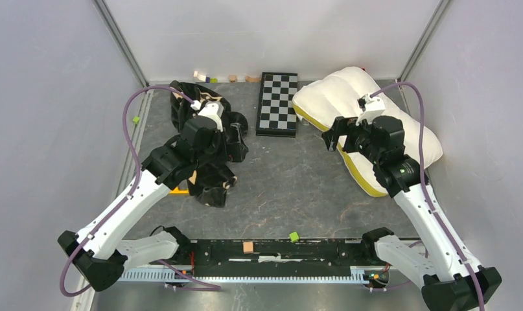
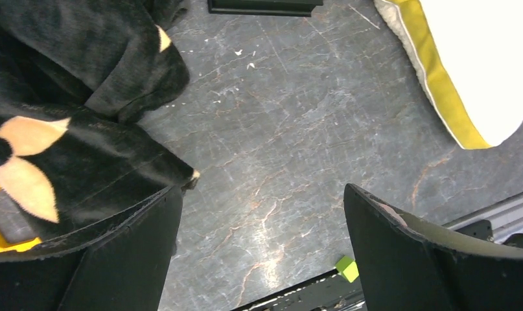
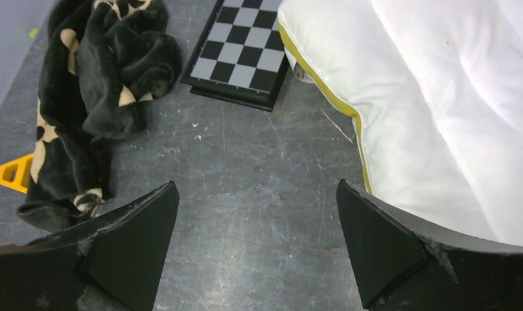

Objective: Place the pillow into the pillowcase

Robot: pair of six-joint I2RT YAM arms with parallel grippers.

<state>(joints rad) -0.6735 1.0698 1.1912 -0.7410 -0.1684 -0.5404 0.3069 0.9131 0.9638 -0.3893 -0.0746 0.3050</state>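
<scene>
Overall: We found all three views bright and evenly lit, the light falling softly from above the checkered board (image 1: 277,103).
Shadows: We saw only faint, short shadows on the table (image 1: 297,188) in front of the board.
Glare: In the left wrist view we noted a pale sheen on the table, well in front of the board.
Overexposure: Right of the board, the pillow (image 3: 453,97) washed out to near-white in both wrist views.
Dark detail: Left of the board, the pillowcase (image 1: 210,178) still showed its folds in black.
Focus: We read the board's squares crisply.
Distortion: Wall posts behind the board leaned outward.
</scene>
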